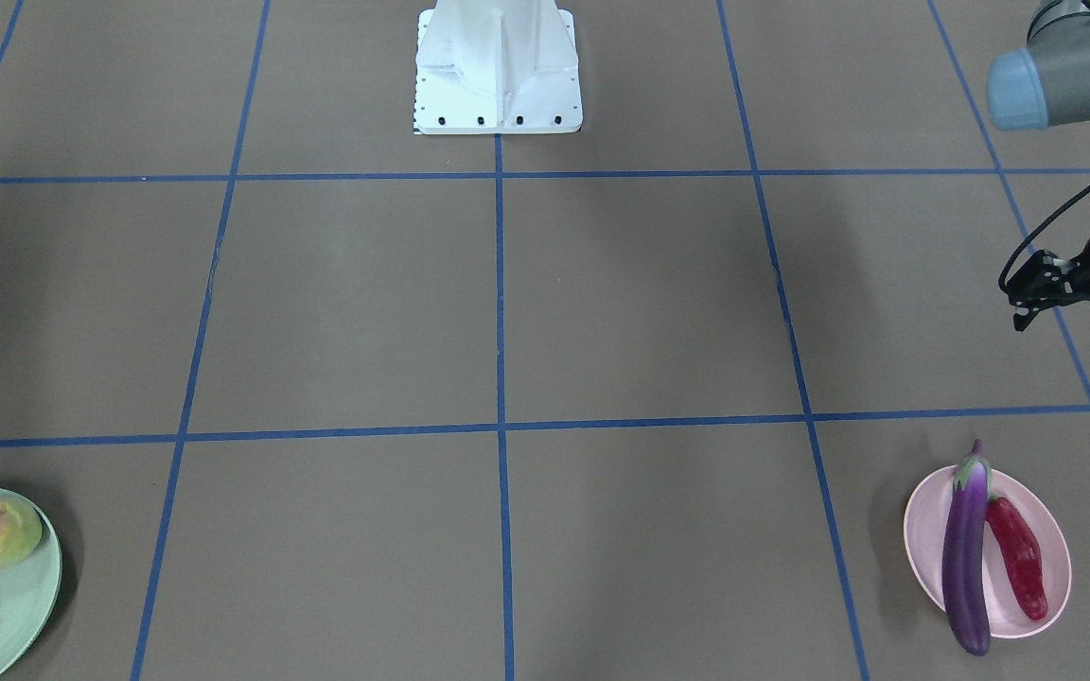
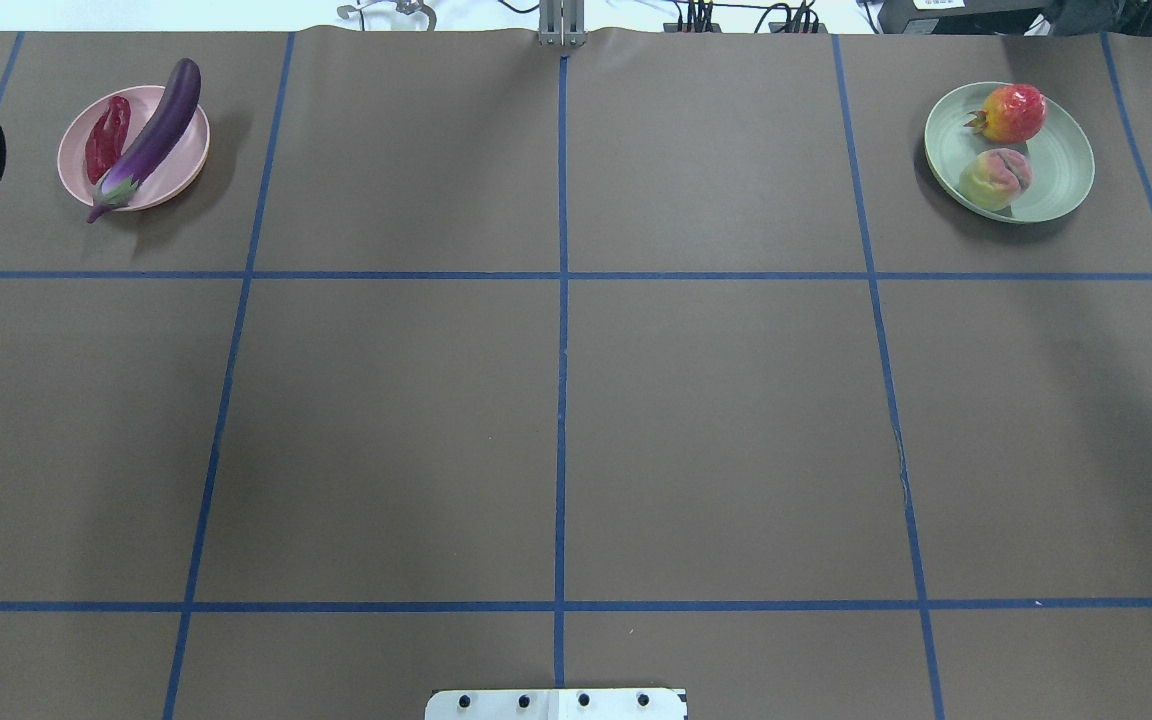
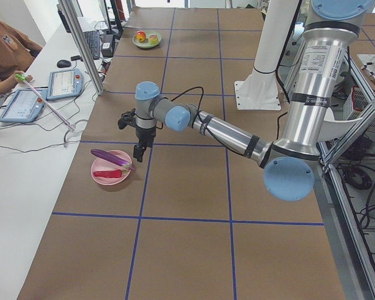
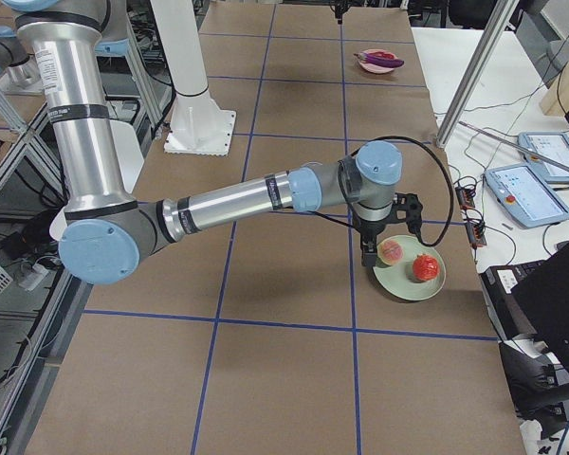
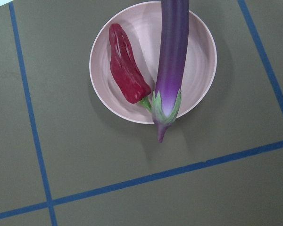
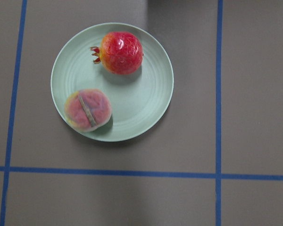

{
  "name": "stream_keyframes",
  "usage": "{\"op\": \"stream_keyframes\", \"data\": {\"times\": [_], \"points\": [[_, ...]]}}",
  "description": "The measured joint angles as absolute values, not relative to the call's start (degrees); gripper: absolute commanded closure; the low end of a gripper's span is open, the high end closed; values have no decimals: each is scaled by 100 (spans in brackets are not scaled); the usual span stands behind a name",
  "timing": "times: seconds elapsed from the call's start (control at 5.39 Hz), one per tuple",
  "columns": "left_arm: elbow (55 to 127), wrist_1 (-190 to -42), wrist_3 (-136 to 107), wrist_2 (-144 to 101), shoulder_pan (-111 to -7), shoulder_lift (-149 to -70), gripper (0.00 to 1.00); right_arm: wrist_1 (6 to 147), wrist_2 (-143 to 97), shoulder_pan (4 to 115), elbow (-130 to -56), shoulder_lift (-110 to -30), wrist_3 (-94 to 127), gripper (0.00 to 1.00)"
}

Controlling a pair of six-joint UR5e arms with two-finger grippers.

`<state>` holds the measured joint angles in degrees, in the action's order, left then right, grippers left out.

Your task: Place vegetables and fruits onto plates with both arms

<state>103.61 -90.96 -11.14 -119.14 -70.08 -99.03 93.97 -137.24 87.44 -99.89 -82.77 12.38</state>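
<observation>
Eggplant [image 5: 172, 56] overhangs the pink plate [image 5: 202, 61] at the tabletop's far-left corner and may roll off; left gripper [image 1: 1070, 326] seems parted, empty; right gripper [image 4: 367, 258]: open, empty.

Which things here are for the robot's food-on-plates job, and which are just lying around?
For the job: eggplant, chili pepper, pink plate, peach, red-orange crowned fruit, green plate.
Just lying about: tablet, second tablet, computer mouse, white base block.
</observation>
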Motion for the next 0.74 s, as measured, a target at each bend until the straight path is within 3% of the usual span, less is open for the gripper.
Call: {"op": "stream_keyframes", "data": {"times": [0.37, 0.74], "points": [[10459, -8854, -151, -12525, -7613, -9391, 0, 9356, -13913, 8861, -10291, -8953, 1242, 0], [9975, -8852, 695, -13115, -8374, -9114, 0, 9315, -13992, 8885, -10336, -9222, 1194, 0]]}}
